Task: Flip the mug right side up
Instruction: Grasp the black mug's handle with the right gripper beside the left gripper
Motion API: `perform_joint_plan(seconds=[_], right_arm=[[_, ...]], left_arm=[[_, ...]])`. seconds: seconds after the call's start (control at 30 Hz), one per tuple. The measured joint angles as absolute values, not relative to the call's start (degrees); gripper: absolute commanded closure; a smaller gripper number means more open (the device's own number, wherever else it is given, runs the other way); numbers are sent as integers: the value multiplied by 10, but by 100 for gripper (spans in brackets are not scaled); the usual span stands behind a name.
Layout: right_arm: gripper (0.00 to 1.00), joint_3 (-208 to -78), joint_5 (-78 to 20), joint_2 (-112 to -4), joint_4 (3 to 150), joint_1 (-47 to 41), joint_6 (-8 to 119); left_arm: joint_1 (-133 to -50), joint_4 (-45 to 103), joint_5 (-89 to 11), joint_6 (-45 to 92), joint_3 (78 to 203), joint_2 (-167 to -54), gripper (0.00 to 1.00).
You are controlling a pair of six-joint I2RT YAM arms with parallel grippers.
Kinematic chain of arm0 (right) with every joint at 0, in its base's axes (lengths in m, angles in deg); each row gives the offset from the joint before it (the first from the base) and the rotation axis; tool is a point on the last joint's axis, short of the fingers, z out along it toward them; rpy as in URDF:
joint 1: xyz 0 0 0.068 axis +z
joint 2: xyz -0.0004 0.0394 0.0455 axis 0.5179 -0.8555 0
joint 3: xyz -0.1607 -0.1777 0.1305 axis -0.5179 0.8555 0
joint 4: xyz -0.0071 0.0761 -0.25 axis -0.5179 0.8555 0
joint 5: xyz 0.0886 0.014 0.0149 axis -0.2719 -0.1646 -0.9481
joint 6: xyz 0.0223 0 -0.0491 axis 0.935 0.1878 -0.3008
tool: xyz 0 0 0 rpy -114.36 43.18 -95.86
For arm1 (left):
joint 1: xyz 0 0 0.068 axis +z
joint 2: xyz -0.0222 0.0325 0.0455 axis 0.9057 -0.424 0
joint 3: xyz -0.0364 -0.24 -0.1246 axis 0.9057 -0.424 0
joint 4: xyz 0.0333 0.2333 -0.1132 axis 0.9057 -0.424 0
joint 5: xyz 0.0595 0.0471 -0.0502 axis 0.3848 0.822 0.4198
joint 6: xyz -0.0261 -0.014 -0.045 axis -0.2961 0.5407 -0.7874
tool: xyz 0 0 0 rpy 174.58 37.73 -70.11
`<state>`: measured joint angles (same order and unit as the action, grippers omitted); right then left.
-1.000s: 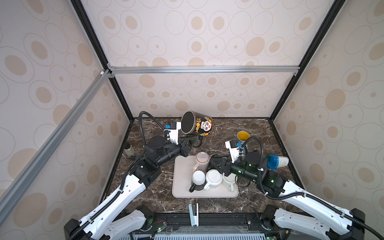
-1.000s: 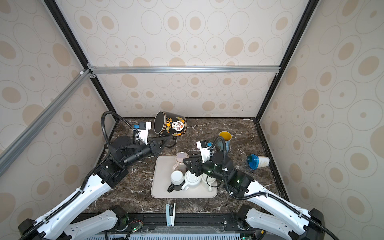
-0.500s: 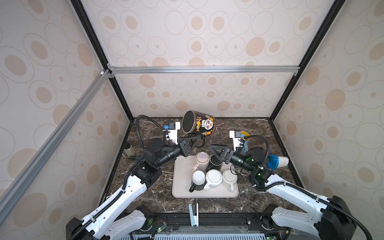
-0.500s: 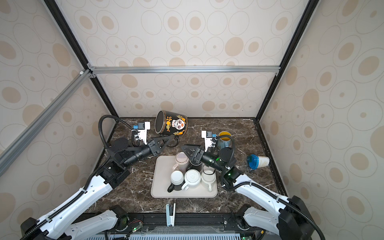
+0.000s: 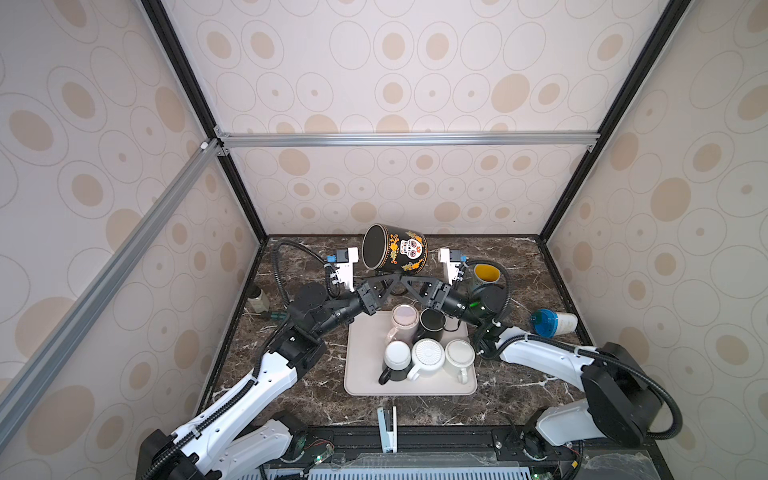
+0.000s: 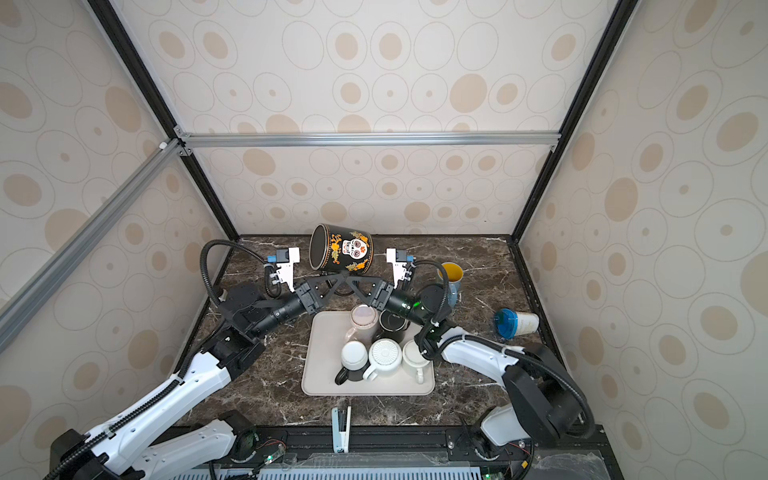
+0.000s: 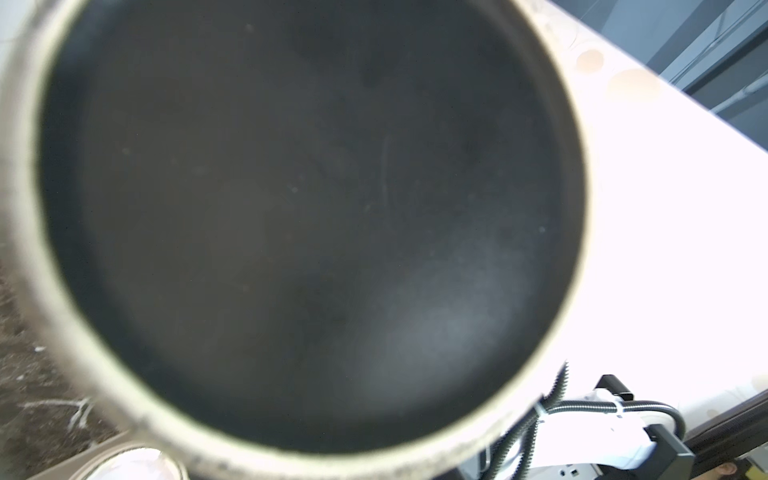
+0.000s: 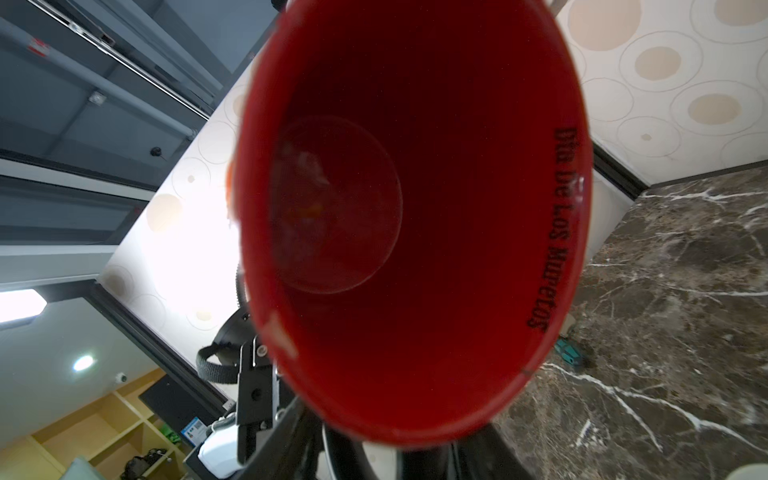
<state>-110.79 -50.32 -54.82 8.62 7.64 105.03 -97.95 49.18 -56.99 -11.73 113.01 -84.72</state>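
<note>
The mug (image 5: 399, 251) (image 6: 345, 249) is black with a skull and orange flowers. It hangs on its side above the back of the table. Its dark base (image 7: 311, 208) fills the left wrist view, and its red inside (image 8: 415, 208) faces the right wrist camera. My left gripper (image 5: 387, 281) (image 6: 335, 280) is shut on the handle under the mug; its fingers are hidden in the left wrist view. My right gripper (image 5: 410, 281) (image 6: 355, 281) comes in from the other side, tip to tip with the left. Its fingers (image 8: 297, 440) stand apart below the rim.
A beige tray (image 5: 361, 374) in the middle holds several cups, directly under both grippers. A yellow-lined mug (image 5: 486, 274) stands at the back right, and a blue-lidded cup (image 5: 552, 322) lies near the right wall. A small bottle (image 5: 258, 298) is by the left wall.
My right gripper has lifted from over the tray's cups up to the underside of the mug, opposite the left gripper. The left arm has held the mug in about the same place.
</note>
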Motion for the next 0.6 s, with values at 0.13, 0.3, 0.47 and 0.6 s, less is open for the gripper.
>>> perform_joint_plan(seconds=[0.13,0.3,0.47,0.6], right_arm=[[65,-1132,-515,-592,49,79,1091],[82,-1134,-515,-594,49,80,1114],[100,-1140,-519,-594,41,80,1125],[100,-1141,-519,-591,43,80,1125]], left_arm=[[-976,529,-566,-132,1117,-847,100],[-974,567,-577,-142,1104,-847,100],[-971,585,-582,-142,1099,-847,100],[-964,600,-587,-146,1093,-847,100]])
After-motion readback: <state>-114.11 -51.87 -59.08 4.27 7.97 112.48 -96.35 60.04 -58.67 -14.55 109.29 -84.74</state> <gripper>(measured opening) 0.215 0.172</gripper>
